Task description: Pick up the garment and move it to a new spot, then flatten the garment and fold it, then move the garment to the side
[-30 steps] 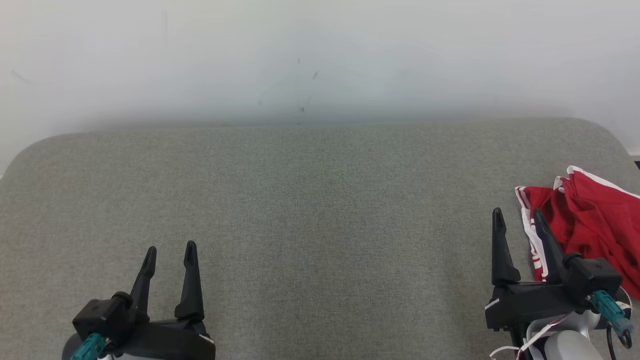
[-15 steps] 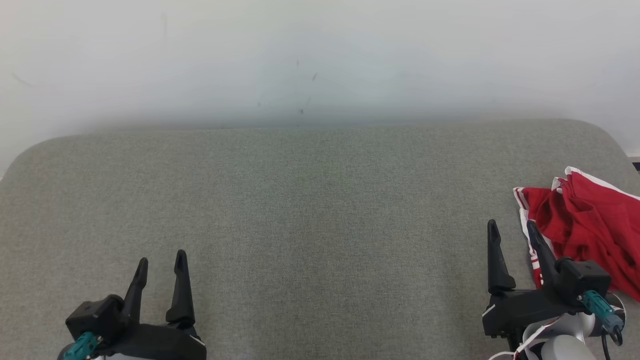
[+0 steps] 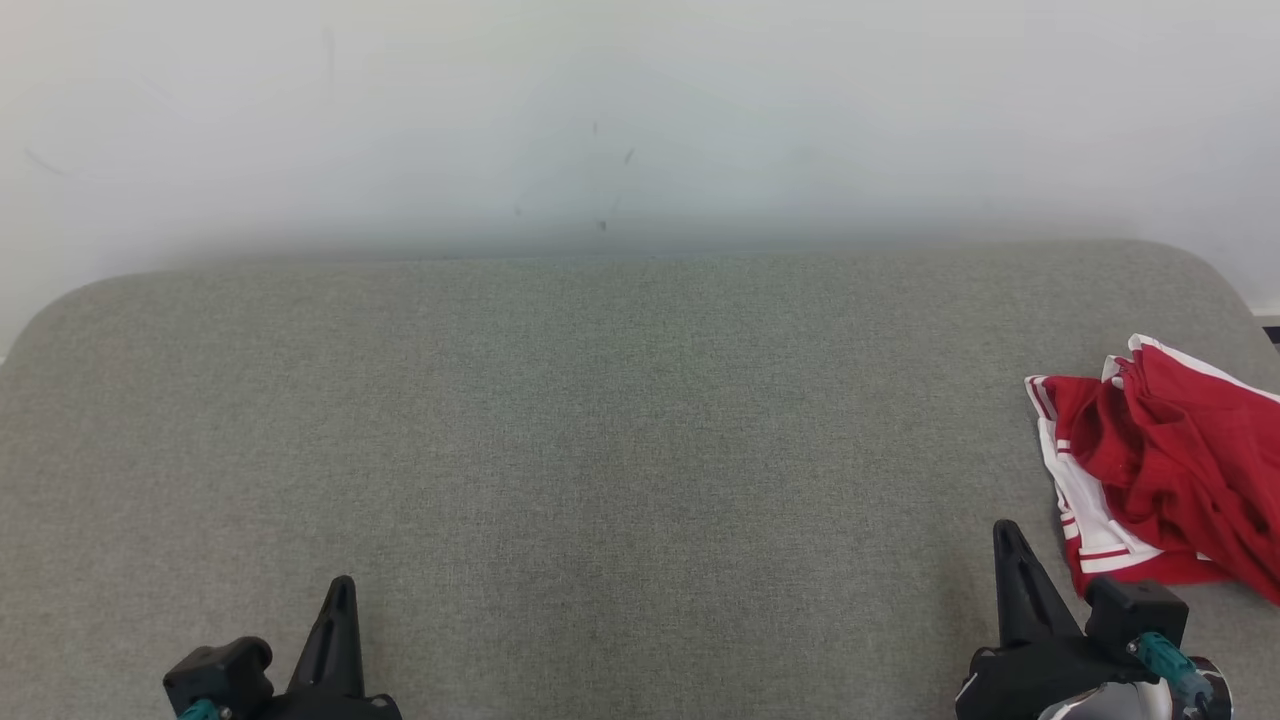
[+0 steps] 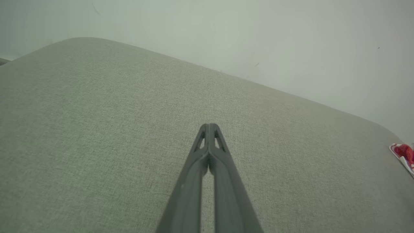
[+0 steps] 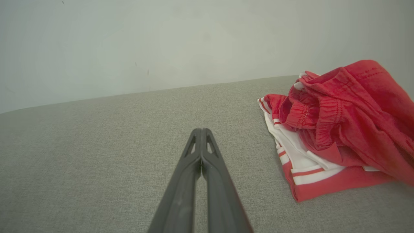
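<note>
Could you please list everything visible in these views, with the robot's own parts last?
garment: one, red with white striped trim, crumpled at the right end of the padded surface, apart from both grippers.
padded surface: one, grey-green fabric, across the foreground.
wall: one, off-white, behind the surface.
left gripper: one, black, lower left, fingers shut, holding nothing.
right gripper: one, black, lower right near the garment, fingers shut, holding nothing.

I see a plain work room, maybe a lab. A bench (image 3: pixel 640 450) covered in grey cloth stands against a bare white wall (image 3: pixel 900 110). Small dark marks (image 3: pixel 629 153) dot it above the bench.
</note>
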`<state>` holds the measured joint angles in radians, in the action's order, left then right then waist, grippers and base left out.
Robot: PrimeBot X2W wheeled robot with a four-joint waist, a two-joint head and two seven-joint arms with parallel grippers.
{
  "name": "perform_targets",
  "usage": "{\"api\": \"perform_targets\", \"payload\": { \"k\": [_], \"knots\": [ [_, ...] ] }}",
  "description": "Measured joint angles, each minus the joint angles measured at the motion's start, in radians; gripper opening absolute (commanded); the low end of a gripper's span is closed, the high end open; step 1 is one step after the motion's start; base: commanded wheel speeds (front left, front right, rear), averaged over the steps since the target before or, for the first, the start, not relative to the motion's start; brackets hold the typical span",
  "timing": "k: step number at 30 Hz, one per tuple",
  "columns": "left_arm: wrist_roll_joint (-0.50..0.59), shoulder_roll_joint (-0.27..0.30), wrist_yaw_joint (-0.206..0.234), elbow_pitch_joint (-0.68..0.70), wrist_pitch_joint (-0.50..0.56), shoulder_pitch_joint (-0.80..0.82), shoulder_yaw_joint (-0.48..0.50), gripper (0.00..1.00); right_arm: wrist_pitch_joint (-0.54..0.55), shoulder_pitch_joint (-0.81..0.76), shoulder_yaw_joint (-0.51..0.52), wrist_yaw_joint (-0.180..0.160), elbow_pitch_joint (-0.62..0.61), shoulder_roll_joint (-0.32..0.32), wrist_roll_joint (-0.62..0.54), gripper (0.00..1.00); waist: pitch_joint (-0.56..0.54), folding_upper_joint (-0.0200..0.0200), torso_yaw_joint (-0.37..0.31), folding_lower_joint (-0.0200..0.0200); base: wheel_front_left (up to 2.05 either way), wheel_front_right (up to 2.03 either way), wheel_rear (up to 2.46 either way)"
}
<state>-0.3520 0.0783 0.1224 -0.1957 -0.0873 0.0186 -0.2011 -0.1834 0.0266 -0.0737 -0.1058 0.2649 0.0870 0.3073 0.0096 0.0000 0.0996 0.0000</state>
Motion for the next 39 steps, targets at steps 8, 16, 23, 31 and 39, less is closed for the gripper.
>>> {"api": "perform_targets", "payload": {
  "k": [8, 16, 23, 31, 39],
  "knots": [
    [-0.082, -0.001, -0.018, -0.007, 0.017, 0.000, 0.027, 0.00, 0.026, 0.003, 0.016, 0.016, 0.005, -0.003, 0.082, 0.00, -0.001, 0.0000, -0.009, 0.0000, 0.00, 0.00, 0.00],
    [-0.184, -0.006, -0.035, -0.015, 0.035, 0.003, 0.047, 0.00, 0.051, 0.004, 0.034, 0.031, 0.008, -0.006, 0.187, 0.00, -0.001, 0.0000, -0.016, 0.0000, 0.00, 0.00, 0.00],
    [-0.268, -0.008, -0.052, -0.021, 0.052, 0.005, 0.068, 0.00, 0.071, 0.007, 0.049, 0.047, 0.012, -0.009, 0.283, 0.00, -0.002, 0.0000, -0.023, 0.0000, 0.00, 0.00, 0.00],
    [-0.376, -0.012, -0.068, -0.030, 0.067, 0.007, 0.093, 0.00, 0.099, 0.010, 0.067, 0.064, 0.016, -0.011, 0.390, 0.00, -0.003, 0.0000, -0.032, 0.0000, 0.00, 0.00, 0.00],
    [-0.484, -0.015, -0.089, -0.037, 0.081, 0.012, 0.118, 0.00, 0.123, 0.021, 0.083, 0.083, 0.018, -0.016, 0.500, 0.00, -0.003, 0.0000, -0.040, 0.0000, 0.00, 0.00, 0.00]
  ]
}}
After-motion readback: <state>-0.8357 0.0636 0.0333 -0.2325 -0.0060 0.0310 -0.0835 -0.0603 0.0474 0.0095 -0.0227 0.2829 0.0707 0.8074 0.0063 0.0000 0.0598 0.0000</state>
